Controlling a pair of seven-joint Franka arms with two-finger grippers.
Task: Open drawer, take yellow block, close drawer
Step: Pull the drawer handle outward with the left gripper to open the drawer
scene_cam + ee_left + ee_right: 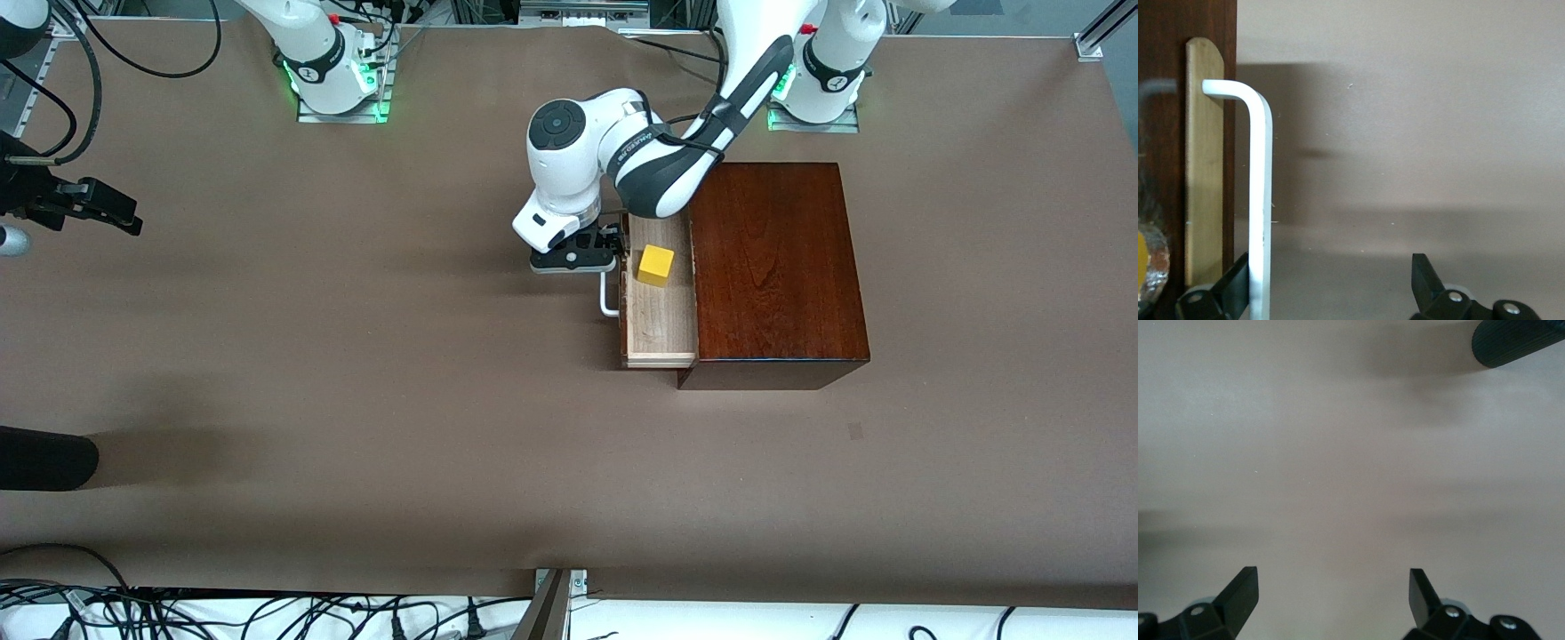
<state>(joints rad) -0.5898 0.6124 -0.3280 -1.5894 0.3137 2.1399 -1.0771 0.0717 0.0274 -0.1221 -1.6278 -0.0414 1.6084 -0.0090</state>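
The drawer (pixel 660 320) stands partly pulled out of the mahogany box (pixel 773 267), toward the right arm's end of the table. The yellow block (pixel 656 265) lies in its pale tray. My left gripper (pixel 578 256) is open at the white bar handle (pixel 607 300). In the left wrist view the handle (pixel 1260 200) runs between the open jaws of my left gripper (pixel 1328 283), close against one fingertip (pixel 1233 283). The dark drawer front (pixel 1165 133) is beside it. My right gripper (pixel 129 218) is open and empty over bare table, which also shows in the right wrist view (pixel 1331 593), and that arm waits.
A black cylindrical object (pixel 44 458) lies at the right arm's end of the table, nearer to the front camera than my right gripper; it also shows in the right wrist view (pixel 1518 343). Cables run along the table's edges.
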